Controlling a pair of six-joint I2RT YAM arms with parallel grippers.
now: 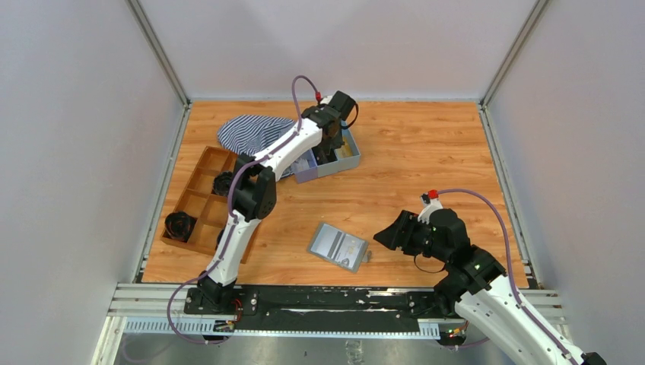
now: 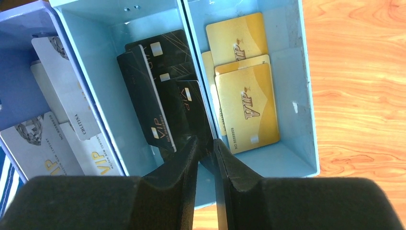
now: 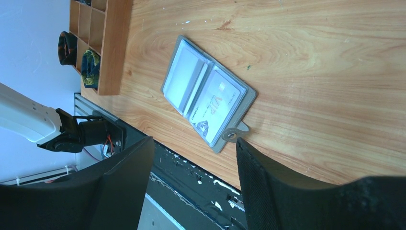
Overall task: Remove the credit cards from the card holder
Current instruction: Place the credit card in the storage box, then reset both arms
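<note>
1. Found left claw pressed almost together, tray directly beneath tips; cannot tell whether pinching a black card.
2. Found right claw spread, empty; holder open just ahead, one card pocketed.
3. Judged: drop-off step; next, sliding that card free.

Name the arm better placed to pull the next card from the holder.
Right. The right fingers, open, face the card holder close by, a white VIP card showing in one pocket. The left fingers are away over the blue tray.
</note>
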